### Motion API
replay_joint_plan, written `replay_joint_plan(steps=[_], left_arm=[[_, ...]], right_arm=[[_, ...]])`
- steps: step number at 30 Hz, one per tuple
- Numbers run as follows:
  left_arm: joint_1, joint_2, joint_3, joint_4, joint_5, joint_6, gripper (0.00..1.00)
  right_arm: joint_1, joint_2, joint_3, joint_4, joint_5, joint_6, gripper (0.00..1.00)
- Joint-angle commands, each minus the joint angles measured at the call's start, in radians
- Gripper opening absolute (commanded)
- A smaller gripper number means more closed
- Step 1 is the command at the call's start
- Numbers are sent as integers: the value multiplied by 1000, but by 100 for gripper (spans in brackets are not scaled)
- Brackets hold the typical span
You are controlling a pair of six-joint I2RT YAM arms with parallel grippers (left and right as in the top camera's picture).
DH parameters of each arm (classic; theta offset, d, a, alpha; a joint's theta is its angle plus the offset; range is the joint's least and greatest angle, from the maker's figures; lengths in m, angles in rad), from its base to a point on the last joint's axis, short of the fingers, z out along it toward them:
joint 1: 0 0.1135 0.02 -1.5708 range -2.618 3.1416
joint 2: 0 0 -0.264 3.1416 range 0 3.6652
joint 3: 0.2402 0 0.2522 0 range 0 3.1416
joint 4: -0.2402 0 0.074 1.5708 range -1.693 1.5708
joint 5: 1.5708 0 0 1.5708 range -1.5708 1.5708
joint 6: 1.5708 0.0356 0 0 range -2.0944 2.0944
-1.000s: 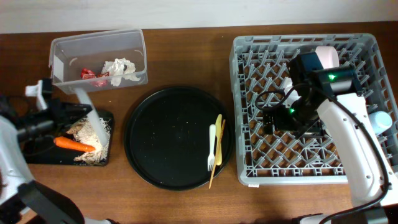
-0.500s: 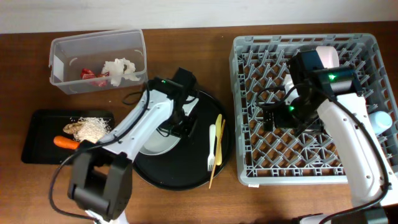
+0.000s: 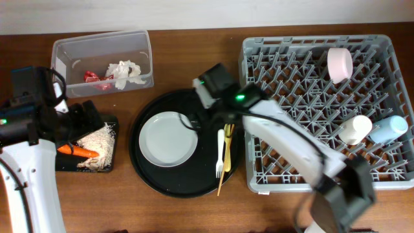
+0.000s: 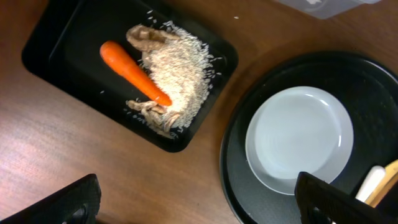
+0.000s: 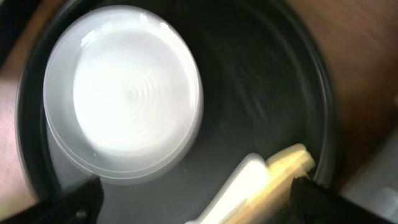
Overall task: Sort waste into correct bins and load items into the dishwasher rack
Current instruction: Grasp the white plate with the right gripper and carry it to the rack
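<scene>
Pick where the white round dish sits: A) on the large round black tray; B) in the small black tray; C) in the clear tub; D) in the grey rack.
A: the white round dish lies flat on the large round black tray, left of the white fork.

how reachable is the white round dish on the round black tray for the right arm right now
Probably yes: the right arm hangs over the round black tray, jaws open, beside the white round dish, which lies flat with nothing on it.
</scene>
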Motion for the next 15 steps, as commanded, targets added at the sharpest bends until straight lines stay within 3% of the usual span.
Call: replay_joint_plan(steps=[1,3,5,6,7,8,9,13,15], left_arm=[[10,-4,-19,2,8,-8,99],[10,-4,-20,5,8,-8,99],[10,-4,-20,11,8,-8,99],[10,-4,-20,11,8,-8,99],[10,-4,-20,11,8,-8,99],[10,-4,-20,11,8,-8,99],[10,-4,-20,13,8,-8,99],[10,-4,-20,14,8,-8,99],[10,-4,-20,14,8,-8,99]], right_arm=[[26,161,6,100,0,140,100],[26,277,6,150,-2,193,92],[39,348,6,154,-29,222,74],[55,358,6,151,-29,222,38],[58,358,6,151,-27,222,24],[59,358,6,138,-27,222,21],[59,356,6,122,-27,222,4],[48,295,34,82,-10,221,4],[2,186,127,-16,118,218,4]])
